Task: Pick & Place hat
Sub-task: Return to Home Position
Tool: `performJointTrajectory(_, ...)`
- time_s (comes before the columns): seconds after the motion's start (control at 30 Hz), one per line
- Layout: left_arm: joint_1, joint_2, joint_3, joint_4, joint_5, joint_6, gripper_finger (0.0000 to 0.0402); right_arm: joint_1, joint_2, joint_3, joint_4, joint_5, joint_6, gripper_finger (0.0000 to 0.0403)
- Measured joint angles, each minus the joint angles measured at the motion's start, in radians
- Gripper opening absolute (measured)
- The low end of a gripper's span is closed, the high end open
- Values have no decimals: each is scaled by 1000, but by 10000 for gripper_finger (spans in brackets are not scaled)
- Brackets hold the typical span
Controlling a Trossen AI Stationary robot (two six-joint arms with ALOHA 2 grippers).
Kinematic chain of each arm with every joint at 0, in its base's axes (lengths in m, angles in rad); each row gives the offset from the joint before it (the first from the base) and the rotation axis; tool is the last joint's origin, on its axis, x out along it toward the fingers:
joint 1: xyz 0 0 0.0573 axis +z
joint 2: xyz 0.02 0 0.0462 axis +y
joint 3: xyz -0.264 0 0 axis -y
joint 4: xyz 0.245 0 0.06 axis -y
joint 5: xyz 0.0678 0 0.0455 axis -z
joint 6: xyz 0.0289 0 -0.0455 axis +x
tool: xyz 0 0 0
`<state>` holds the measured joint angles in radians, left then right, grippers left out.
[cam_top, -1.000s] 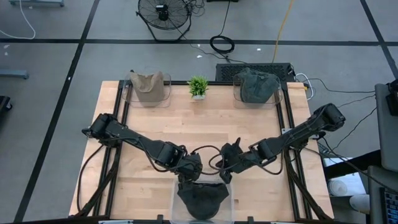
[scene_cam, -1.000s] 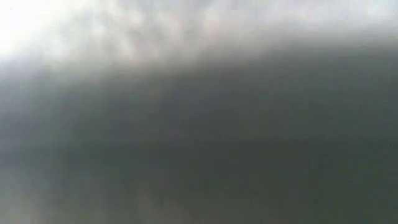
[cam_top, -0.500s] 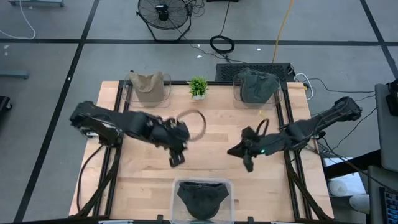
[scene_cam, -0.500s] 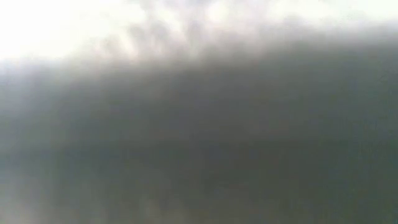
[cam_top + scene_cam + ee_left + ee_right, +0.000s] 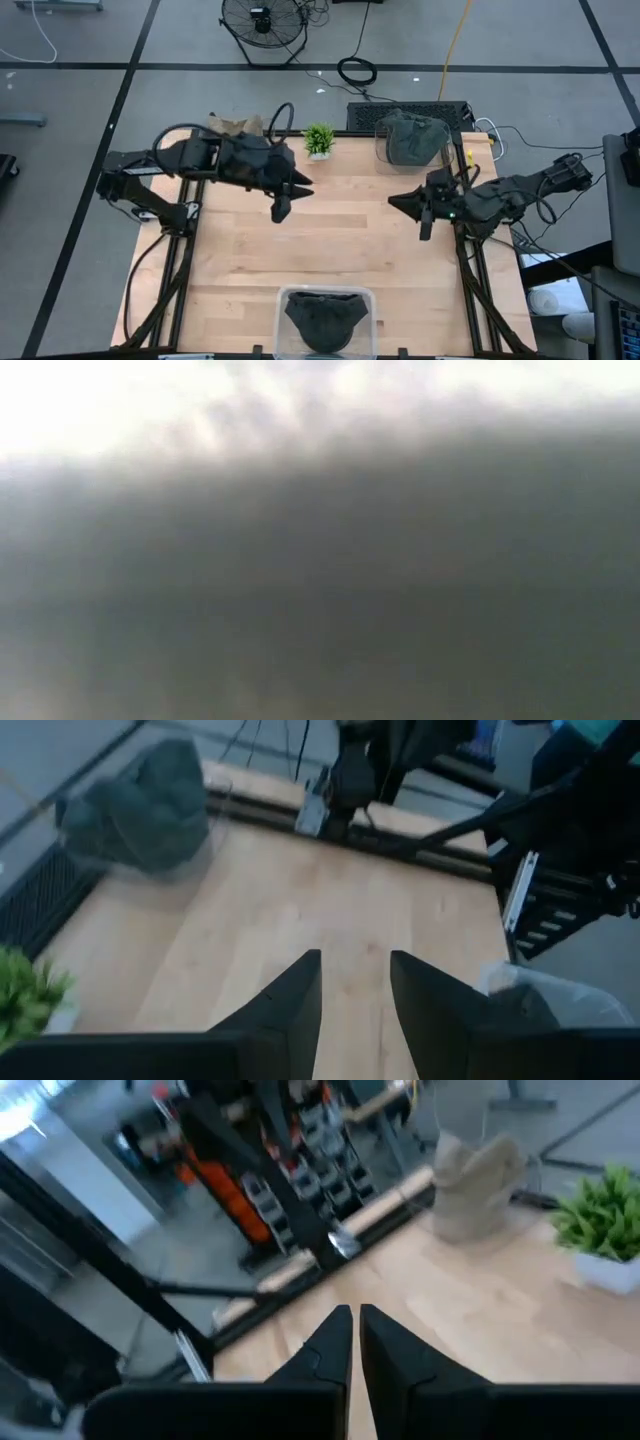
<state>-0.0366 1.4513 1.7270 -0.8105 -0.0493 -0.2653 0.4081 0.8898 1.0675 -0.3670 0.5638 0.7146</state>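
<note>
Fabric of the black cap (image 5: 320, 318), slumped in the clear bin (image 5: 282, 302) at lower centre of the high view, looks light and floppy; a pinch on the stiffer brim should hold best. Left gripper (image 5: 280, 208) hangs left of centre, fingers apart, empty. Right gripper (image 5: 424, 224), at centre right, has its fingers almost touching, empty. The wrist views reveal those gaps; something dark blocks the low view.
</note>
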Motion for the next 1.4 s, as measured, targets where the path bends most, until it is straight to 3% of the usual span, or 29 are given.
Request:
performJointTrajectory(0.13, 31, -41, -154, 230, 83, 1, 111, 5, -83, -158, 227, 15, -3, 15)
performJointTrajectory(0.23, 72, -107, -333, 489, 152, -53, 77, 5, -156, -321, 445, 16, 25, 10)
performJointTrajectory(0.43, 151, -285, -644, 781, 221, -177, 8, 3, -266, -627, 907, 36, 110, 5)
performJointTrajectory(0.6, 206, -435, -869, 943, 260, -259, 18, 3, -353, -864, 1247, 101, 100, 10)
performJointTrajectory(0.73, 240, -537, -1032, 1046, 272, -351, 13, 3, -393, -986, 1420, 147, 100, 9)
performJointTrajectory(0.93, 264, -678, -1209, 1125, 250, -416, 13, 3, -412, -1019, 1437, 144, 16, 1)
performJointTrajectory(1.1, 288, -756, -1275, 1129, 189, -288, 30, -18, -412, -1020, 1398, 132, 5, 0)
performJointTrajectory(1.3, 301, -788, -1284, 1124, 144, -243, 32, -50, -412, -993, 1126, -39, 109, 0)
performJointTrajectory(1.4, 306, -788, -1284, 1134, 135, -211, 32, -71, -411, -990, 1065, -122, 77, 0)
